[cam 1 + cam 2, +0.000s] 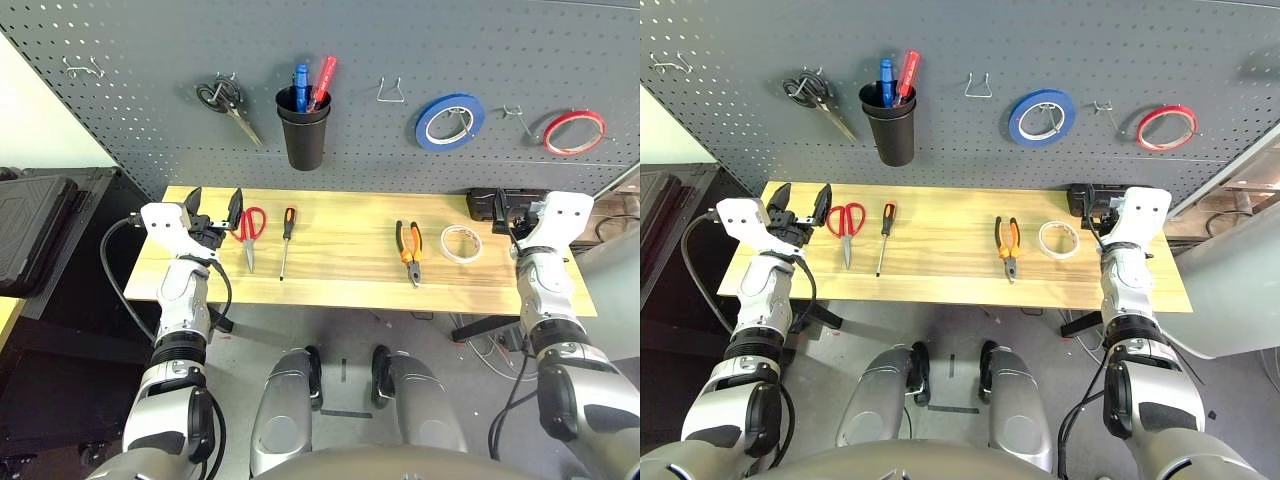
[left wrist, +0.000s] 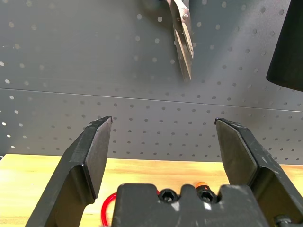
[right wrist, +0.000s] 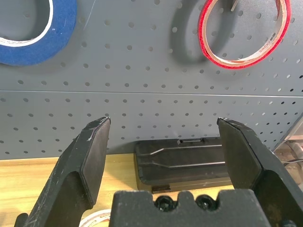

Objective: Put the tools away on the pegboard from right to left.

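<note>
Left gripper [image 1: 216, 203]: two black fingers spread wide with nothing between them, at the left end of the surface, just left of the red-handled scissors.
Right gripper [image 3: 168, 156]: black fingers spread wide and empty, at the right end of the surface, facing the pegboard.
Light wooden surface [image 1: 340, 275]: carries four tools in a row across the middle of the frame.
Red-handled scissors [image 1: 249, 229]: flat at the left of the row, blades pointing toward the near edge.
Slim black-and-orange-handled screwdriver [image 1: 286, 238]: just right of the scissors, handle toward the pegboard.
Orange-and-black-handled pliers [image 1: 408, 251]: right of centre, well apart from the screwdriver.
White tape roll [image 1: 461, 243]: flat, just right of the pliers, near the right gripper.
Black flat case [image 3: 182, 163]: at the back right corner of the surface, against the pegboard.
Large dark grey pegboard [image 1: 140, 120]: fills the upper frame behind the surface.
Black-handled scissors [image 1: 226, 104]: hang at upper left.
Black cup [image 1: 303, 127]: right of them, holding blue and red handles.
Empty metal hook [image 1: 391, 92]: upper centre.
Blue tape roll [image 1: 450, 121]: hangs right of that hook.
Red tape roll [image 1: 574, 131]: hangs at upper right.
</note>
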Robot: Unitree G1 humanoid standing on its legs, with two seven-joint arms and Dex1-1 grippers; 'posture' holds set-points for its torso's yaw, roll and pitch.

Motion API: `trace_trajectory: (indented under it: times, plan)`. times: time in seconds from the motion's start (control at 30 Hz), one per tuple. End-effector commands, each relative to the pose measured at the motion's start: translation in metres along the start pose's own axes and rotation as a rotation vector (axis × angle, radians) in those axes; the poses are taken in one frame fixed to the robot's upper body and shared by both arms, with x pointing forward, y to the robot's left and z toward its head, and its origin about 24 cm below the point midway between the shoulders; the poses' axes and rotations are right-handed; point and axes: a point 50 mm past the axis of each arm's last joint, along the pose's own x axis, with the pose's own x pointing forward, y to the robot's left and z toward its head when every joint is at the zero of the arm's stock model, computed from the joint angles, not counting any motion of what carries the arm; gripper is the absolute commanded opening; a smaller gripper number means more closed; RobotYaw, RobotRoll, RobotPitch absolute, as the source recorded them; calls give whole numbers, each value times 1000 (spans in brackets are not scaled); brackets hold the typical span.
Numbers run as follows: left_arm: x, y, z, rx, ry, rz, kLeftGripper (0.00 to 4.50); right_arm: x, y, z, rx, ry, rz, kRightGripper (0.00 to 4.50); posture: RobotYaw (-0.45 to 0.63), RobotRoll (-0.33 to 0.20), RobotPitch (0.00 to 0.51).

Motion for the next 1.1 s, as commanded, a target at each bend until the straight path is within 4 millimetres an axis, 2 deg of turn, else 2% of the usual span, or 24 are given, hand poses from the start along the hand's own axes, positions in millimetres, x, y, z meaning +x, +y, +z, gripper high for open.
trace_trajectory:
  times: [0.03, 0.3, 0.47, 0.73, 1.0, 1.1]
  plan:
    - [-5, 1, -2, 4, 5, 6, 4443, -3, -1, -4, -5, 19, -2, 4500, 164, 0, 146]
    - [-10, -6, -3, 17, 12, -38, 4443, -3, -7, -4, -13, 22, -9, 4500, 150, 0, 167]
    - [-19, -19, 2, 71, 44, -212, 4443, -5, -14, -3, -49, 50, 1, 4500, 123, 0, 226]
    - [-39, -54, 14, 160, 131, -644, 4443, -8, -17, 1, -113, 145, 191, 4500, 99, 0, 284]
    - [-30, -70, 23, 215, 141, -778, 4443, 3, -17, 20, -174, 217, 368, 4500, 61, 0, 310]
    - [-32, -74, 21, 273, 171, -845, 4443, 10, -13, 28, -256, 315, 520, 4500, 50, 0, 318]
